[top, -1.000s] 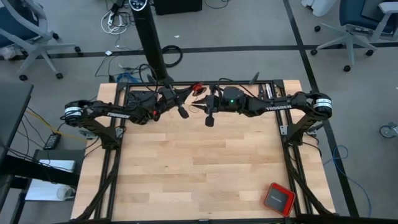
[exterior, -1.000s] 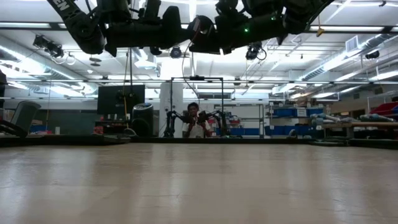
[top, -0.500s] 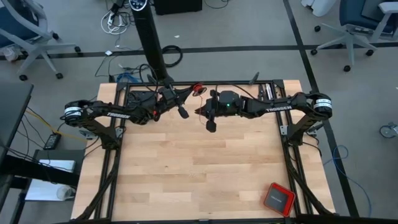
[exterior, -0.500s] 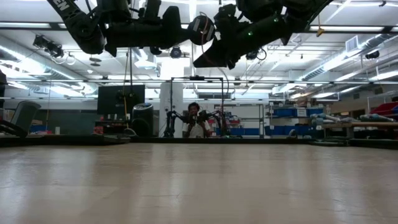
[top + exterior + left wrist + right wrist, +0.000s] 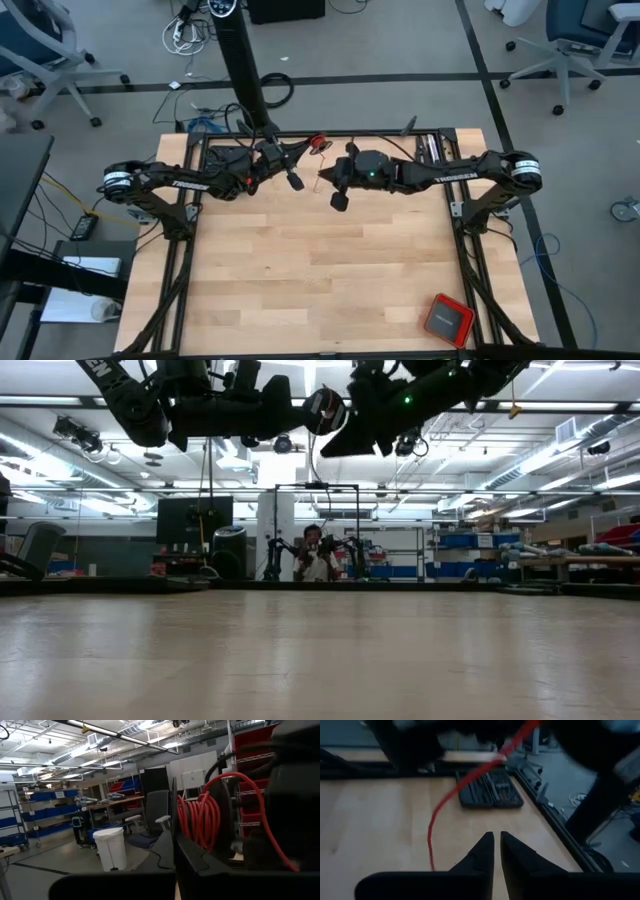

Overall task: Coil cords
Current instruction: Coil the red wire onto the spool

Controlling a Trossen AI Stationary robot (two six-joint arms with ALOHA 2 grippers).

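The cords are one thin red cord. Most of it is wound into a small tight coil (image 5: pixel 318 144) (image 5: pixel 200 815), high above the table near its far edge. My left gripper (image 5: pixel 306 150) is shut at that coil. From the coil a loose strand (image 5: pixel 465 780) runs down past my right gripper (image 5: pixel 496 836), which hangs just right of the coil (image 5: pixel 323 178) and points slantwise down. Its fingertips stand almost together with nothing between them. The strand passes one finger's outer side and goes out of sight under the gripper's body. I cannot tell whether it touches. My left gripper has the coil's edge (image 5: pixel 183 820) at its shut fingertips, coming at it nearly level from the table's left. The coil's several turns stand upright beside the fingers, lifted clear of the table. One strand (image 5: pixel 260 815) arcs away from the coil. The fingers themselves hide the pinch.
A red square box with a dark top (image 5: pixel 447 318) lies at the table's near right corner. A black flat case (image 5: pixel 490 790) lies on the table by the far edge. A person (image 5: pixel 313 555) sits beyond the table. The bare wood (image 5: pixel 320 270) stretches below both arms.
My right gripper has tipped its fingers downward and rolled, shifting a little toward the table's near edge while staying beside the coil. My left gripper and the coil have kept their place.
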